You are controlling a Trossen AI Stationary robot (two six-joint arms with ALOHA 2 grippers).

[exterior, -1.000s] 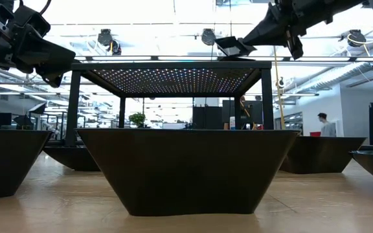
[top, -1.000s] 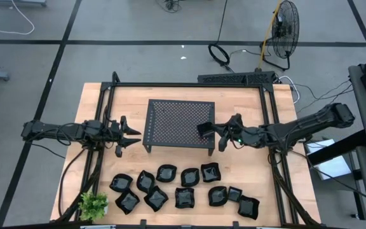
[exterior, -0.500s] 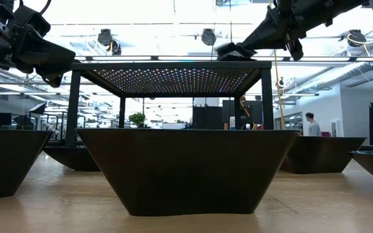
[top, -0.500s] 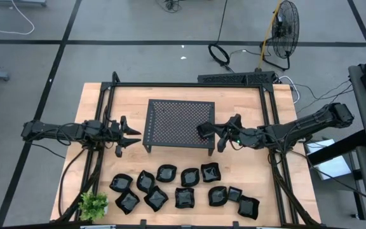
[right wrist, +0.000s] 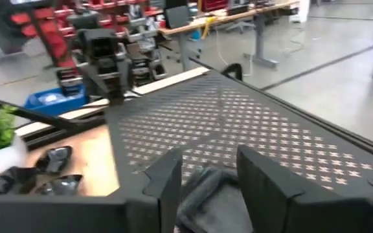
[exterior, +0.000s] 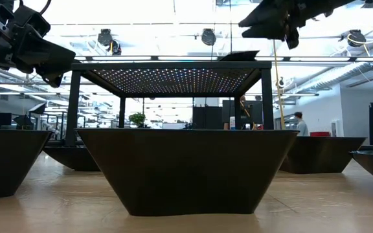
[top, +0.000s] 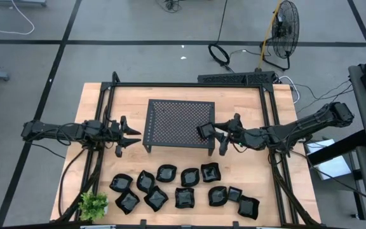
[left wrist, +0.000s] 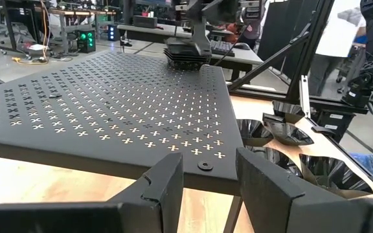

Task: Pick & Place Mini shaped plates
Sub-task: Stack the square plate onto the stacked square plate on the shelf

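Black perforated metal rack (top: 178,122): stands mid-tabletop on four legs; its flat top is the place-down surface, judged from the task.
Placed plates: a small stack of nested glossy black square dishes (top: 203,130) sits on the rack's top near the right-hand edge; in the low view its top edge slants, higher at the right.
Right tool (top: 219,135): fingers apart, just beside the placed dishes; in the low view it hangs clear above the dishes (exterior: 267,24), not touching.
Left tool (top: 124,135): fingers apart, empty, waiting beside the rack's left edge.
Remaining plates: a cluster of small glossy black dishes (top: 184,187), square and wavy-edged, lies on the light wooden tabletop (top: 94,102) in front of the rack, several touching.
Small green plant (top: 93,205): at the tabletop's front left corner, well apart from the work.
Step in hand (judgement): release and withdrawal after a placement.
Doing it well (judgement): lift straight up before swinging away, so a finger does not drag the dish off the nearby edge.
Next pick (judgement): choose an outer dish of the cluster; pinch one rim wall; avoid nudging its neighbours.
Risk: glossy walls may slip in a shallow grip.
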